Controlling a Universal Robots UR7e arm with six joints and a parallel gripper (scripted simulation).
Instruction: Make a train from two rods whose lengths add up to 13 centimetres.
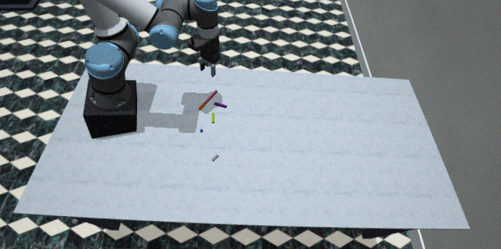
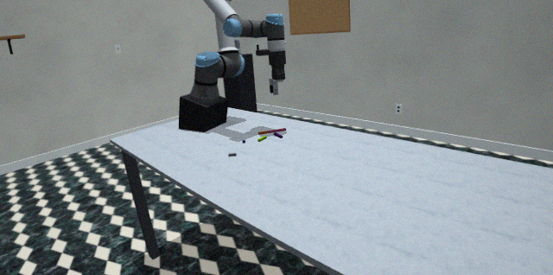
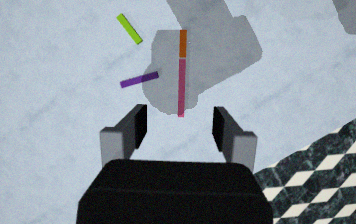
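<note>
A pink rod and an orange rod lie flat, end to end in one straight line; they show in the top view as pink and orange. A purple rod lies beside the pink one, a short gap apart, also in the top view. A lime rod lies farther off. My gripper hangs high above the pink rod's near end, open and empty.
A small blue rod and a grey rod lie apart toward the table's front. The robot base stands at the table's left. The table's far edge is close behind the gripper.
</note>
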